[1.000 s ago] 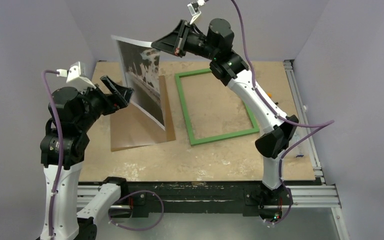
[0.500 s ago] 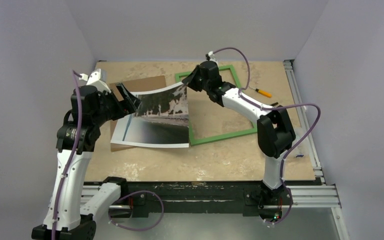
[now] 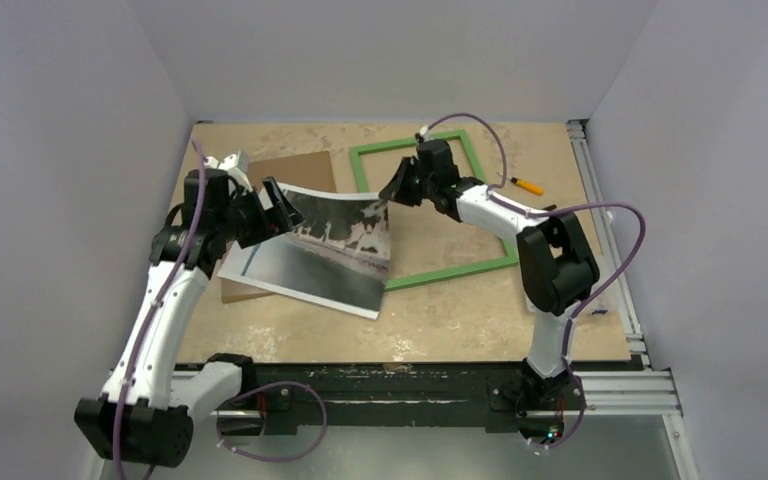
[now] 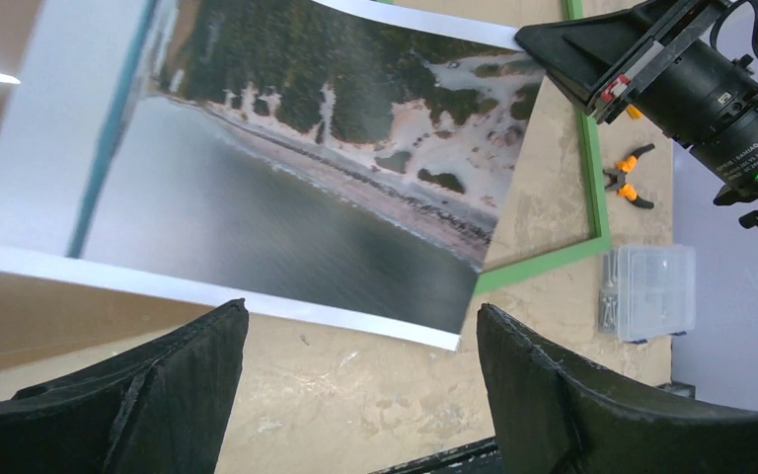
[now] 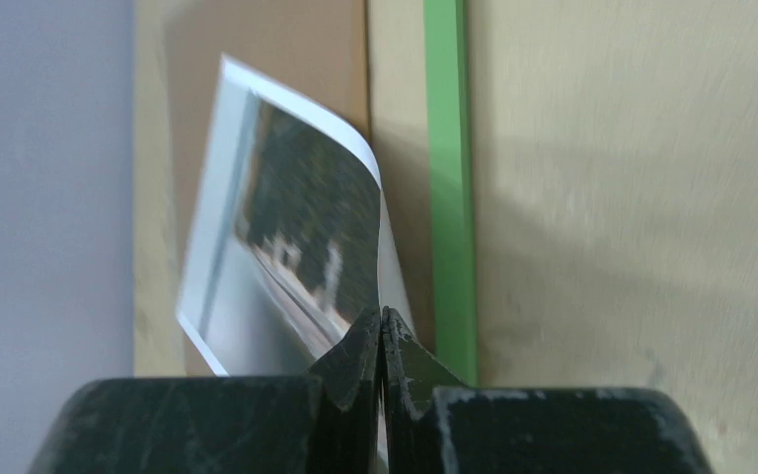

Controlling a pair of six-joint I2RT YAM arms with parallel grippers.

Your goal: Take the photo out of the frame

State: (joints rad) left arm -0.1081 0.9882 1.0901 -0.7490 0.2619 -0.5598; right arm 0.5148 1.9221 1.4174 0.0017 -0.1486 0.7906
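The photo (image 3: pixel 320 255), a grey and dark landscape print with a white margin, lies curved over a brown board (image 3: pixel 305 168) and the table. My right gripper (image 3: pixel 392 193) is shut on its far right corner and holds that corner up. The wrist view shows the sheet (image 5: pixel 296 227) pinched between the right gripper's (image 5: pixel 382 314) tips. The green frame (image 3: pixel 450 270) lies flat to the right, and the photo's near right corner overlaps its left rail. My left gripper (image 3: pixel 275 205) hovers open at the photo's far left edge. Only table shows between the left gripper's (image 4: pixel 355 316) fingers, the photo (image 4: pixel 257 168) beyond them.
An orange-tipped tool (image 3: pixel 527 185) lies right of the frame. The left wrist view shows orange pliers (image 4: pixel 627 183) and a small clear plastic box (image 4: pixel 651 291) past the frame's rail (image 4: pixel 592 168). Grey walls close in the left, far and right sides.
The right gripper has brought the photo down from upright and high to nearly flat over the board. The left arm has come down, its open gripper still hovering at the photo's far left edge.
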